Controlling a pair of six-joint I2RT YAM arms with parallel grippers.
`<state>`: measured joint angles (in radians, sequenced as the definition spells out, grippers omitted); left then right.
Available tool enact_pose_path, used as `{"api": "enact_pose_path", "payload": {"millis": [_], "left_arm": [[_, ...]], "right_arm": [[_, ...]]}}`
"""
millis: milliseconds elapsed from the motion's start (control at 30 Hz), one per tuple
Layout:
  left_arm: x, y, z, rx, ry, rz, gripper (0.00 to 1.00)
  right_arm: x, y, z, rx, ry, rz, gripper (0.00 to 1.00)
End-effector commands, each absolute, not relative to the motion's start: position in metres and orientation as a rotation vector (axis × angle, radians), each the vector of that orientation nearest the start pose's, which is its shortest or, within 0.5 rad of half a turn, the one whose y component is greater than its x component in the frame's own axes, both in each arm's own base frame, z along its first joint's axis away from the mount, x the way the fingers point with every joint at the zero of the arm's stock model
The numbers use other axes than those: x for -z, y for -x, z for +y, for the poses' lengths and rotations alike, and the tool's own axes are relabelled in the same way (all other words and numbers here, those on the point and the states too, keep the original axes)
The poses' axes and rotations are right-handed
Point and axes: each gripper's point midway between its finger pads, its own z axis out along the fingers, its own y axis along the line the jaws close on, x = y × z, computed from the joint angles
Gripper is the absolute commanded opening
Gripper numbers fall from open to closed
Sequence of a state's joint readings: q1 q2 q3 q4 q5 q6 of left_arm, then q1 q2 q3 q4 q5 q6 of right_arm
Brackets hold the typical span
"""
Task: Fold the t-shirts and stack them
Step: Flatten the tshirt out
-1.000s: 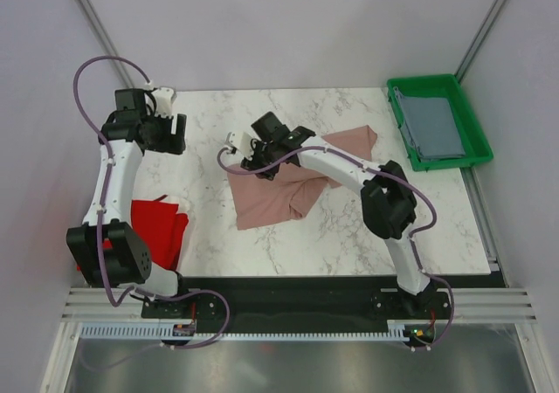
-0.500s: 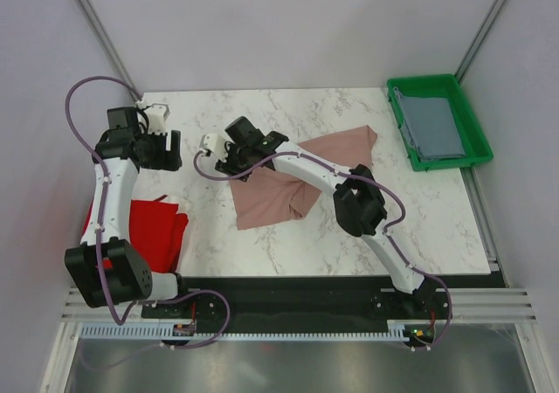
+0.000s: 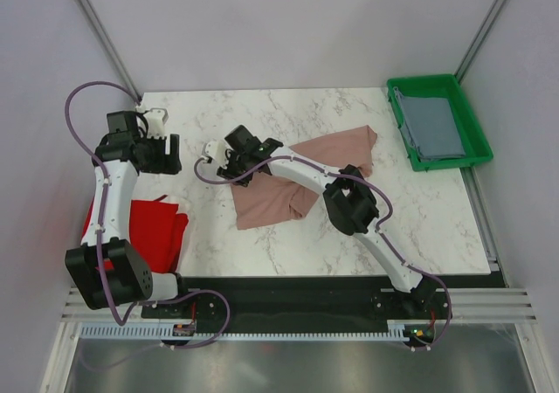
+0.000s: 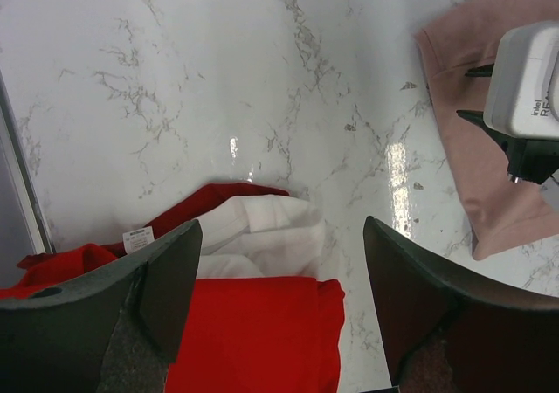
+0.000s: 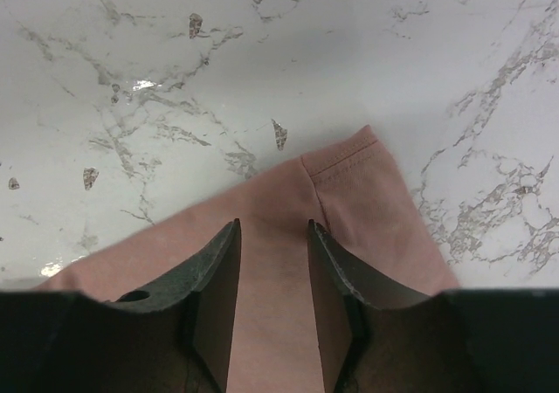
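The dusty-pink t-shirt point(image 3: 284, 192) lies partly spread in the middle of the table. My right gripper point(image 3: 224, 167) is at its far-left corner. In the right wrist view the gripper point(image 5: 274, 224) has its jaws a little apart over the pink cloth point(image 5: 367, 210), next to a sleeve hem, and grips nothing that I can see. The red t-shirt point(image 3: 150, 229) lies bunched at the table's left edge. My left gripper point(image 3: 165, 155) hangs open and empty above the table beyond it. The left wrist view point(image 4: 281, 227) shows red cloth point(image 4: 253, 336) with a white inner part. The grey-blue t-shirt point(image 3: 431, 124) lies folded in the tray.
The green tray point(image 3: 479, 135) stands at the back right corner. The right wrist's white camera housing point(image 4: 528, 79) shows at the right of the left wrist view. A metal frame post point(image 3: 96, 26) runs past the back left corner.
My right gripper has moved left along the far edge of the pink shirt to its left corner. My left gripper has shifted slightly nearer. The shirts lie about as before.
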<state>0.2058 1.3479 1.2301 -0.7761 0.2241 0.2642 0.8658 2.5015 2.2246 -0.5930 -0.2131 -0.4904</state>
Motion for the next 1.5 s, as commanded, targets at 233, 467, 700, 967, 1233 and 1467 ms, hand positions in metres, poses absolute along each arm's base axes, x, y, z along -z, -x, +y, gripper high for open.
{"api": "enact_pose_path", "payload": {"millis": [233,467,700,967,1233,1467], "left_arm": [[-0.188,-0.325,0.035,0.099,-0.142,2.398,0.82],[-0.187,-0.319,0.033,0.101,-0.139,2.397,0.82],[-0.189,-0.317,0.034,0.089,-0.145,2.392,0.82],[-0.194,-0.317,0.033,0.091,-0.14,2.38,0.81],[-0.196,-0.328,0.033,0.104,-0.129,2.361,0.81],[-0.196,-0.327,0.031,0.117,-0.13,2.358,0.81]], "right_arm": [[-0.048,-0.4,0.495,-0.429,1.525,1.834,0.11],[-0.051,-0.402,0.486,-0.381,1.518,1.844,0.28],[-0.035,-0.402,0.484,-0.363,1.558,1.843,0.17],[-0.07,-0.402,0.477,-0.347,1.528,1.811,0.0],[-0.154,-0.393,0.464,-0.34,1.49,1.696,0.0],[-0.13,-0.379,0.449,-0.331,1.55,1.759,0.31]]}}
